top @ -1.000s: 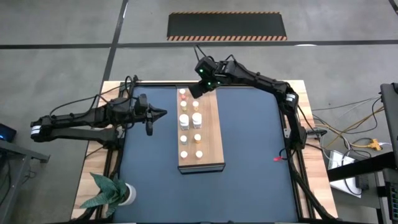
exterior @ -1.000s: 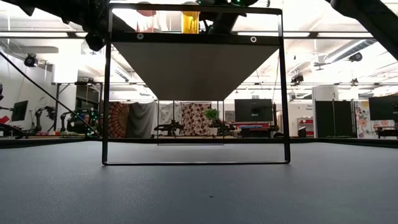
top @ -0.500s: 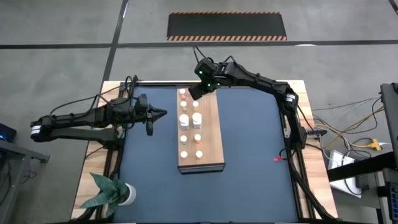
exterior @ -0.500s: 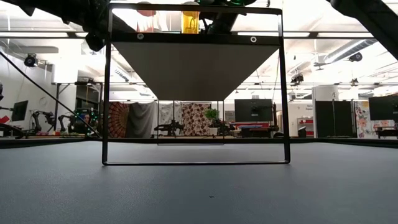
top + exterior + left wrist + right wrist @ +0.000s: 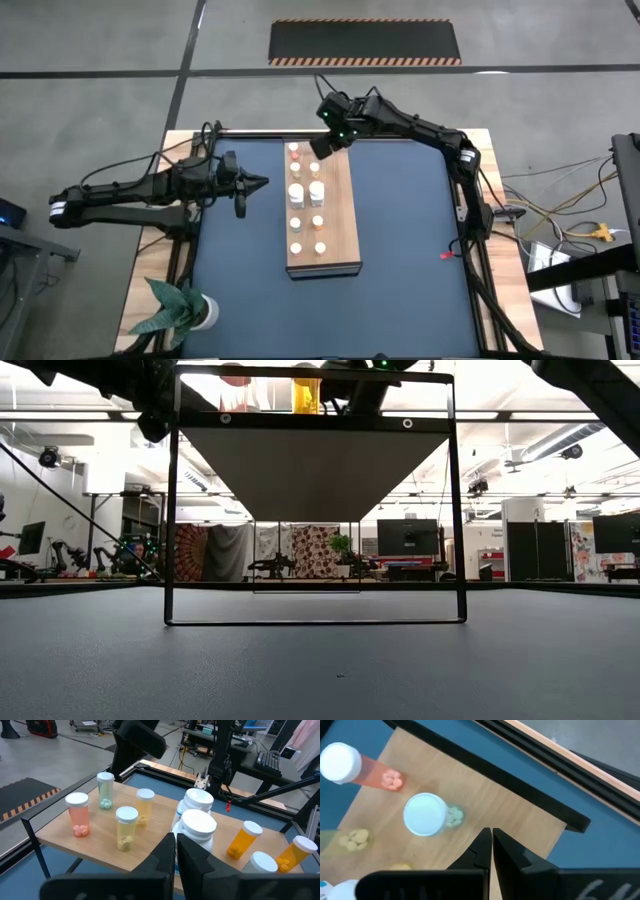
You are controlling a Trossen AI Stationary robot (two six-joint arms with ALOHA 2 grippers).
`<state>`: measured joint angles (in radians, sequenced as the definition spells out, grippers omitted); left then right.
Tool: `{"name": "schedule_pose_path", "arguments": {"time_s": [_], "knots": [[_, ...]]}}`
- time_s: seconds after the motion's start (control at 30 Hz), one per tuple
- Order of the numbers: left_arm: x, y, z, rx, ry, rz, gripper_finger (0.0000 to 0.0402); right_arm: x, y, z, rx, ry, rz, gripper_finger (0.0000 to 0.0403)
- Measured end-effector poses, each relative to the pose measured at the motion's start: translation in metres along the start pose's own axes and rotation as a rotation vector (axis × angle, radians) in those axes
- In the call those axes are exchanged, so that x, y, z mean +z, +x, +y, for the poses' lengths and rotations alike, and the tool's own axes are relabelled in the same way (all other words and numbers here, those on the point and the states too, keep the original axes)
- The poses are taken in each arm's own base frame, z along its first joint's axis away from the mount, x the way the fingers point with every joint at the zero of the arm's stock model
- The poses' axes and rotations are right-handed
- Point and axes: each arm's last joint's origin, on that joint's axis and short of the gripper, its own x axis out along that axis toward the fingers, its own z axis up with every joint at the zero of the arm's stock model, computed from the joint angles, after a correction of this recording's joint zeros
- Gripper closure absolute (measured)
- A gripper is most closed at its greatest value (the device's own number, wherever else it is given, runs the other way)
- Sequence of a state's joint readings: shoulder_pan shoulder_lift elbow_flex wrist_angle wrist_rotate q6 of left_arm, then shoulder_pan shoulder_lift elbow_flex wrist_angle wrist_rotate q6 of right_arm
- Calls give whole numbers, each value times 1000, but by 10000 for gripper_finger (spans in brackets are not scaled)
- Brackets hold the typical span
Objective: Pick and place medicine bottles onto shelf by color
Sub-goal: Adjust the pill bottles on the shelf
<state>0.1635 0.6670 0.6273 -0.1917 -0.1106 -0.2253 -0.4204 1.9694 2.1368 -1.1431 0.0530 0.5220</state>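
Closed and empty, both jaws suggest the placing step is over: the right gripper (image 5: 318, 147) hovers by the green-tinted bottle (image 5: 425, 814) on the shelf (image 5: 340, 235), so retreating seems next while the left gripper (image 5: 262, 183) waits beside it.

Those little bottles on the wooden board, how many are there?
10, standing in two columns of five on the shelf: a pink one and a green one at the far end, two yellow, two large white, two orange, one blue-grey and one pink toward the near end. None looks hidden.

Shelf (image 5: 338, 225) on dark mat (image 5: 400, 250); approx ten bottles (image 5: 296, 190) upright.
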Motion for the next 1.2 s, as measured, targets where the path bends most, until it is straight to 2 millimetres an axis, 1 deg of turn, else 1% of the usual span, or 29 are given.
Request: {"name": "schedule_pose_path", "arguments": {"time_s": [0.33, 0.53, 0.9, 1.2], "knots": [[0, 0, 0, -1, 5, 0, 402, 2, -1, 12, 63, 29, -63, 394], [0, 0, 0, -1, 5, 1, 402, 0, -1, 15, 90, 42, -40, 394], [0, 0, 0, -1, 5, 1, 402, -2, 4, 13, 71, 41, -24, 394], [0, 0, 0, -1, 5, 1, 402, -4, 4, 17, 80, 38, -29, 394]]}}
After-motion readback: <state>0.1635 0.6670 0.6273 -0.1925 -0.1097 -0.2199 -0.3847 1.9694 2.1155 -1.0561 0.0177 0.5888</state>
